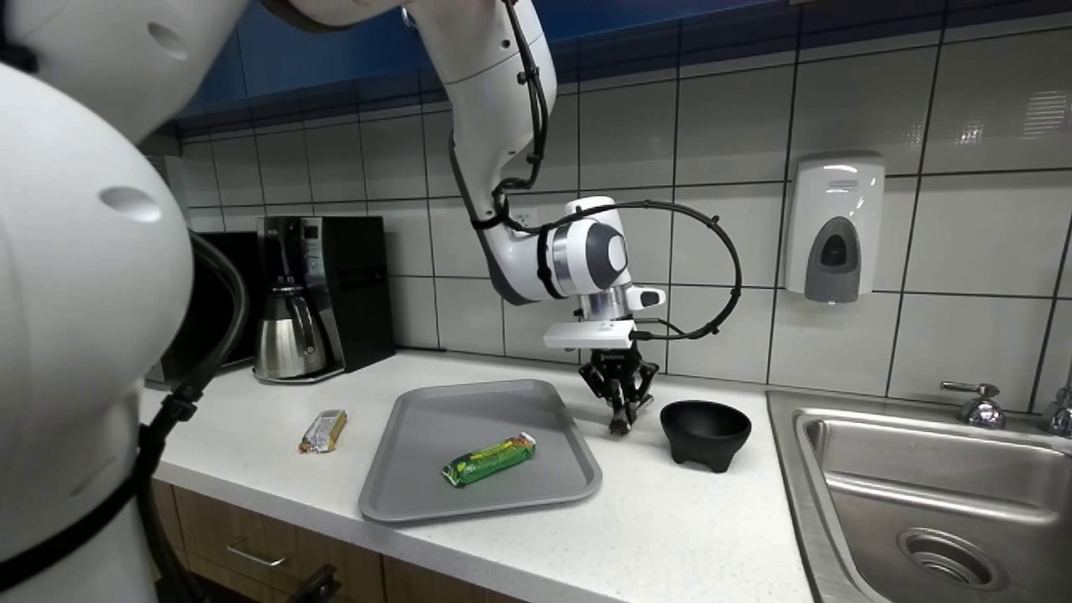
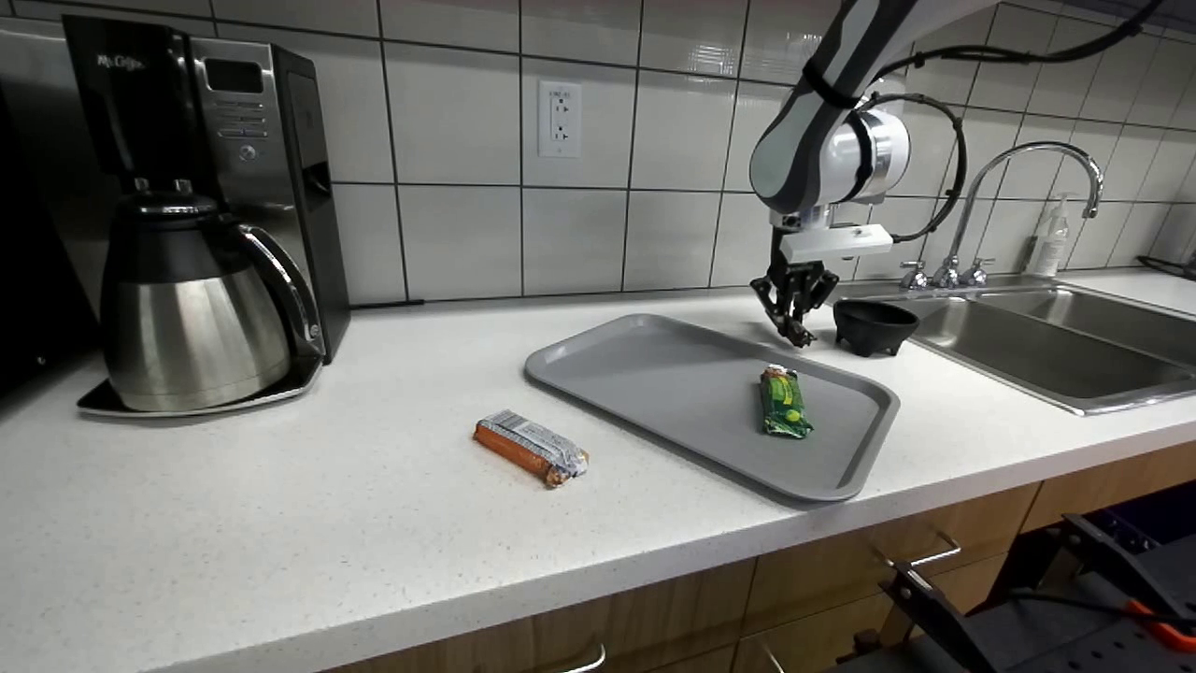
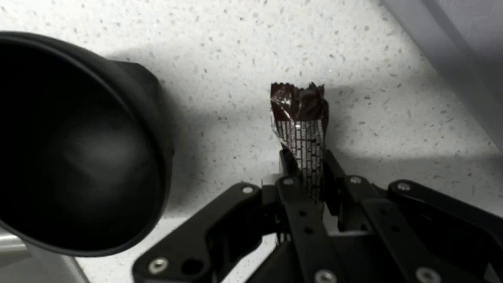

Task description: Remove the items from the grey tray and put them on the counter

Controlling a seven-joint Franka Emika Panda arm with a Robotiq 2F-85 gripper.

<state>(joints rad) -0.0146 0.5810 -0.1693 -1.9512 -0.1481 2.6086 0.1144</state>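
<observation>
Jaws clenched on brown-ended wrapped bar [image 3: 300,106]; can't tell if it touches the counter [image 1: 670,519]. I have the gripper [image 3: 308,159] low between black bowl [image 1: 705,440] and one long edge of grey tray [image 1: 452,419], apart from both. Bare counter runs from there to its front edge. Green bar [image 1: 490,460] lies on tray, nearer the front end; one front corner sits just beside the counter's front edge. Orange-and-silver bar [image 2: 531,447] on counter near tray's opposite long edge.

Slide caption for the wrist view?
Gripper closed on a brown-ended wrapped bar, between black bowl and grey tray.
</observation>
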